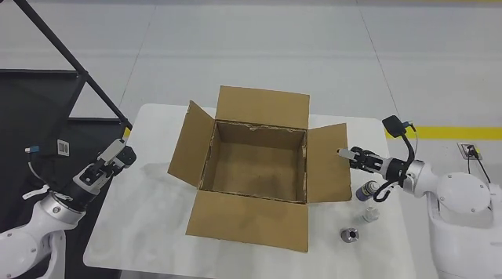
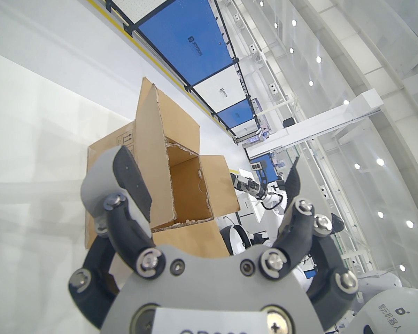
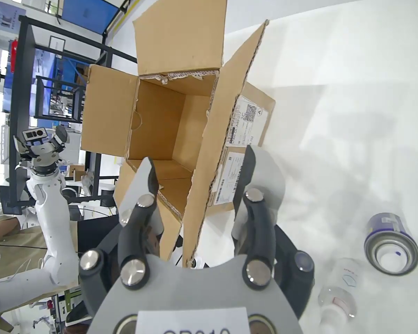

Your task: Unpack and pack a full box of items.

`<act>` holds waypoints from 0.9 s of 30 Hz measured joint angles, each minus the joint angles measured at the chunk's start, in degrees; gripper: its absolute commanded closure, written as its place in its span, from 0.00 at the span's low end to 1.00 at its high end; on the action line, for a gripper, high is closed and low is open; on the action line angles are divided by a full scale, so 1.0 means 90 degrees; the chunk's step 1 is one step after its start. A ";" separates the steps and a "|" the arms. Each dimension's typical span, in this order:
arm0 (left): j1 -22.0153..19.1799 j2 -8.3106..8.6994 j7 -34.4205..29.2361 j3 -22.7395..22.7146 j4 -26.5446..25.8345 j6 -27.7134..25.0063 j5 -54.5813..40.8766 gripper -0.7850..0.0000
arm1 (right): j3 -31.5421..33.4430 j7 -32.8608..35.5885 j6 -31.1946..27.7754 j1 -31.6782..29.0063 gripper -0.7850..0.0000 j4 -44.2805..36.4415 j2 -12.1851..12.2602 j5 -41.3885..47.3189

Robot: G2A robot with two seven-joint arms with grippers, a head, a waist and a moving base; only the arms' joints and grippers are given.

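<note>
An open cardboard box [image 1: 259,161] stands mid-table with all its flaps folded out, and its inside shows bare cardboard. My right gripper [image 1: 343,153] is open around the box's right flap, the cardboard between its fingers [image 3: 149,179]. The right wrist view looks into the box [image 3: 160,123]. My left gripper [image 1: 125,154] is held open and empty at the table's left edge, well apart from the box [image 2: 184,182]. A spray can [image 1: 364,193], a small clear bottle [image 1: 371,215] and a second can [image 1: 349,235] sit on the table right of the box.
The white table [image 1: 157,208] is bare left of the box. In the right wrist view the can [image 3: 390,245] and the clear bottle [image 3: 338,293] lie close to the arm. A black frame [image 1: 70,67] slants past the table's far-left corner.
</note>
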 measured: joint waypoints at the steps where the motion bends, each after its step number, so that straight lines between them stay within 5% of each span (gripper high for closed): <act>1: 0.0000 0.0000 0.0000 0.0000 0.0000 0.0000 0.0000 0.00 | -0.0029 0.0046 0.0001 0.0038 0.69 0.0037 0.0019 0.0033; 4: 0.0000 0.0000 0.0000 0.0000 0.0000 0.0000 0.0000 0.00 | -0.0091 0.0098 -0.0030 0.0071 1.00 0.0086 0.0062 0.0125; 19: 0.0000 0.0000 0.0000 0.0000 0.0000 0.0000 0.0000 0.00 | -0.0649 -0.0279 0.0114 0.0077 1.00 0.0116 0.0203 0.0189; 20: 0.0000 0.0000 0.0000 0.0000 0.0000 0.0000 0.0000 0.00 | -0.0670 -0.0314 0.0120 0.0080 0.84 0.0118 0.0211 0.0184; 21: 0.0000 0.0000 0.0000 0.0000 0.0000 0.0000 0.0000 0.00 | -0.0686 -0.0351 0.0126 0.0079 0.55 0.0110 0.0220 0.0184; 22: 0.0000 0.0000 0.0000 0.0000 0.0000 0.0000 0.0000 0.00 | -0.0696 -0.0401 0.0138 0.0066 0.09 0.0076 0.0232 0.0182; 23: 0.0000 0.0000 0.0000 0.0000 0.0000 0.0000 0.0000 0.00 | -0.0689 -0.0453 0.0150 0.0041 0.00 0.0021 0.0243 0.0172; 27: 0.0000 0.0000 0.0000 0.0000 0.0000 0.0000 0.0000 0.00 | -0.0506 -0.0711 0.0129 -0.0316 0.00 -0.0558 0.0304 0.0095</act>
